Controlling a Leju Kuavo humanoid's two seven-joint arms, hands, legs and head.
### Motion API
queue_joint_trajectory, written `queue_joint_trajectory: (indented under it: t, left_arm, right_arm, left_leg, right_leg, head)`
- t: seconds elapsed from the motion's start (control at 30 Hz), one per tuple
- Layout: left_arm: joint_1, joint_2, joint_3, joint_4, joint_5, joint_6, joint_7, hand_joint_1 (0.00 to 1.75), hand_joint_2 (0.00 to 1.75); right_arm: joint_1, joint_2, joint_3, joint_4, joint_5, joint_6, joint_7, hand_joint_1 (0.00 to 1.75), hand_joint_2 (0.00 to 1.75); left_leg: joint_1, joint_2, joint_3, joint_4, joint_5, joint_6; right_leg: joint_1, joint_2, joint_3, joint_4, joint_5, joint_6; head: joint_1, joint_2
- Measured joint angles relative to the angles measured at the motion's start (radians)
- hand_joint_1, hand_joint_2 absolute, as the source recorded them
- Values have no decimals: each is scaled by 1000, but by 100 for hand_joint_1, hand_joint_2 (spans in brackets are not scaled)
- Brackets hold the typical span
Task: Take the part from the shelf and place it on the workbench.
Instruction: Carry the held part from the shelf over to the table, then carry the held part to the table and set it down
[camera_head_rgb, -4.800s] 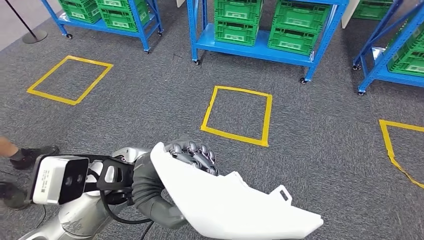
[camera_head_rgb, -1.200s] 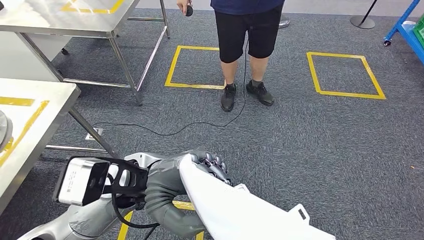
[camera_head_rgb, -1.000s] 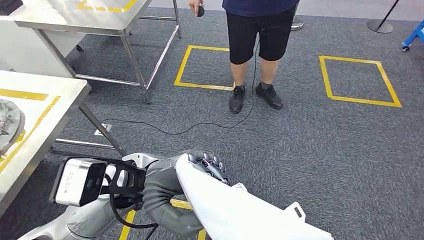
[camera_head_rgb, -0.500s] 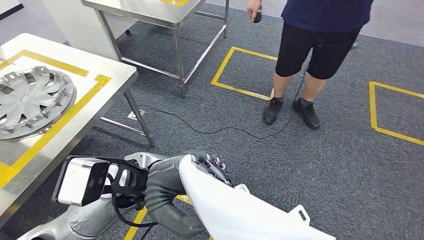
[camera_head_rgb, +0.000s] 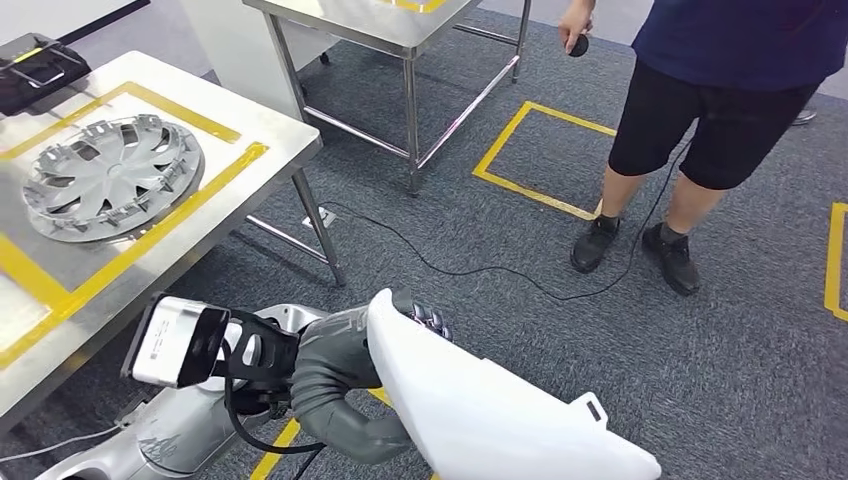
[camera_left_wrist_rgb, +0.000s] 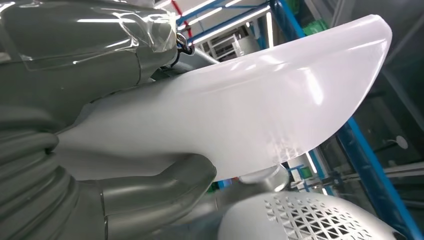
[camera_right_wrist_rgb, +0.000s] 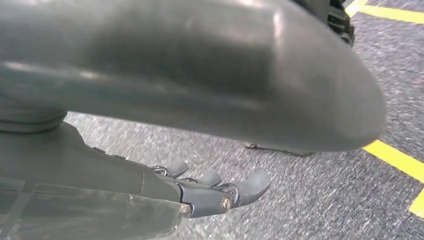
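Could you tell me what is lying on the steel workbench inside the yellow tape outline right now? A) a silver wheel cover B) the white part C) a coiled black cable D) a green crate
A: a silver wheel cover lies flat on the workbench, while the left hand holds the white part above the floor.

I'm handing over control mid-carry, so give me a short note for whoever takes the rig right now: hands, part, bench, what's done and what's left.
Left hand: grips the white part by one end, carried low in front of the body.
Right hand: hangs by the floor, fingers apart, holding nothing.
Workbench: ahead to the left, with a yellow tape frame; a silver hubcap already lies inside it.
A person stands ahead to the right, with a cable running across the carpet.
Done: part is off the shelf.
Left: approach the bench and set the part down.
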Motion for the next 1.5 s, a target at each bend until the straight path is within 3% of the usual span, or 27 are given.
queue_joint_trajectory:
  t: [0.07,0.1,0.17,0.23,0.3,0.33,0.37,0.43,0.5,0.53,0.57,0.63,0.67,0.73,0.8,0.83,0.9,0.97,1.03,1.1,1.17,1.23,1.3,1.33,1.4,1.47,1.5]
  left_arm:
    - [4,1,-2,9,9,4,2,175,175]
    - [5,1,0,12,-5,13,-5,175,175]
    - [0,1,5,14,-45,34,-23,175,175]
    - [-7,1,10,13,-70,42,-34,175,175]
    - [-8,3,15,11,-80,44,-37,175,175]
    - [-8,4,18,9,-82,43,-38,175,175]
    - [-10,3,20,7,-83,42,-38,175,175]
    - [-11,0,19,5,-85,40,-39,175,175]
    - [-6,0,15,6,-87,37,-38,175,175]
    - [-3,0,12,6,-87,35,-38,175,175]
    - [-1,0,10,6,-86,34,-38,175,175]
    - [-1,0,6,6,-85,32,-38,175,175]
    - [-1,0,6,6,-84,32,-39,175,175]
    - [-1,0,5,6,-83,30,-39,175,175]
    - [0,2,5,6,-80,26,-41,175,175]
    - [0,4,5,6,-79,23,-42,175,175]
    - [-1,6,5,5,-76,19,-45,175,175]
    - [-2,7,4,5,-75,17,-47,175,175]
    - [-1,7,2,5,-75,16,-47,175,175]
    - [-1,7,2,5,-75,15,-47,175,175]
    - [-4,5,2,4,-75,14,-47,175,175]
    - [-10,0,2,2,-75,14,-47,175,175]
    - [-13,-2,2,0,-75,13,-47,175,175]
    - [-11,-2,2,-2,-75,13,-47,175,175]
    - [-13,-5,2,-6,-74,13,-48,175,175]
    - [-13,-9,0,-8,-73,12,-48,175,175]
    - [-11,-11,-1,-8,-74,12,-48,175,175]
  right_arm:
    - [-3,0,0,6,6,-12,0,0,0]
    - [-5,0,0,10,8,-17,-1,0,0]
    - [-7,2,0,19,10,-24,-3,0,0]
    - [-7,3,0,26,12,-25,-7,0,0]
    - [-10,2,0,29,15,-25,-11,0,0]
    - [-13,1,0,30,16,-24,-13,0,0]
    - [-14,1,0,31,17,-24,-14,0,0]
    - [-13,-1,0,32,19,-24,-16,0,0]
    - [-8,-5,0,32,22,-24,-16,0,0]
    - [-6,-6,0,32,23,-24,-15,0,0]
    - [-5,-6,0,33,25,-24,-14,0,0]
    - [-5,-6,0,33,27,-24,-13,0,0]
    - [-5,-5,0,33,27,-24,-13,0,0]
    - [-7,-4,0,33,27,-24,-13,0,0]
    - [-9,-2,0,34,28,-19,-12,0,0]
    - [-10,-2,0,33,29,-17,-11,0,0]
    - [-10,0,0,32,29,-13,-10,0,0]
    - [-6,1,-1,31,29,-10,-10,0,0]
    - [-2,1,-3,31,29,-9,-9,0,0]
    - [-4,2,-5,31,29,-9,-8,0,0]
    - [-5,9,-6,31,29,-8,-8,0,0]
    - [-5,16,-8,31,29,-7,-7,0,0]
    - [-8,18,-9,29,29,-6,-6,0,0]
    - [-10,19,-9,29,30,-5,-5,0,0]
    - [-12,19,-9,28,31,-3,-3,0,0]
    - [-6,17,-10,28,31,-3,-3,0,0]
    - [-2,14,-10,28,31,-4,-2,0,0]
  left_leg:
    - [-3,6,-3,-18,36,8]
    - [-7,19,26,-81,74,19]
    - [-27,77,92,-214,124,45]
    - [-41,105,116,-268,130,60]
    - [-38,75,121,-282,136,64]
    - [-34,59,132,-296,142,65]
    - [-29,44,143,-310,150,66]
    - [-22,14,158,-326,160,66]
    - [-18,-21,158,-325,161,66]
    - [-16,-38,158,-323,160,64]
    - [-12,-56,158,-320,158,61]
    - [-4,-86,156,-306,149,47]
    - [-3,-100,151,-295,143,37]
    - [-2,-120,140,-279,134,23]
    - [1,-133,136,-276,131,18]
    - [2,-125,132,-271,126,15]
    - [2,-70,105,-212,94,7]
    - [1,-12,39,-83,37,3]
    - [0,4,-14,9,14,5]
    - [-6,12,10,-46,58,23]
    - [-24,51,81,-182,111,59]
    - [-41,87,119,-256,123,85]
    - [-48,76,124,-274,124,91]
    - [-44,62,136,-290,132,92]
    - [-32,35,162,-328,152,93]
    - [-22,6,172,-343,165,88]
    - [-19,-11,171,-343,167,85]
  right_leg:
    - [8,-25,7,0,-6,-4]
    - [12,-36,13,0,-11,-5]
    - [20,-59,23,-2,-18,-5]
    - [23,-85,29,-4,-24,1]
    - [26,-111,34,-8,-30,7]
    - [26,-102,35,-4,-34,10]
    - [25,-77,29,16,-45,11]
    - [19,-5,-19,119,-84,11]
    - [13,26,-90,241,-119,15]
    - [10,29,-110,263,-117,23]
    - [5,31,-110,244,-98,35]
    - [-11,54,-63,117,-32,65]
    - [-17,70,-37,57,-6,71]
    - [-19,87,-14,8,12,59]
    - [-15,70,-13,11,10,36]
    - [-14,61,-11,10,9,29]
    - [-14,43,-6,9,7,17]
    - [-5,21,-4,9,3,8]
    - [5,-6,-3,10,-2,2]
    - [17,-31,2,9,-7,-4]
    - [30,-56,11,6,-12,-8]
    - [30,-80,17,2,-17,-6]
    - [26,-107,25,-6,-18,0]
    - [27,-108,29,-7,-19,3]
    - [26,-56,15,31,-38,4]
    - [16,13,-43,147,-84,7]
    - [10,26,-75,207,-103,12]
  head:
    - [0,0]
    - [0,0]
    - [1,0]
    - [2,0]
    - [1,0]
    - [2,0]
    - [2,0]
    - [7,0]
    - [10,0]
    - [10,0]
    - [10,0]
    - [11,0]
    - [14,0]
    - [18,0]
    - [19,0]
    - [18,0]
    - [12,0]
    - [7,0]
    - [6,0]
    - [6,0]
    - [10,0]
    - [16,0]
    - [19,0]
    - [20,0]
    - [20,0]
    - [21,0]
    - [23,0]
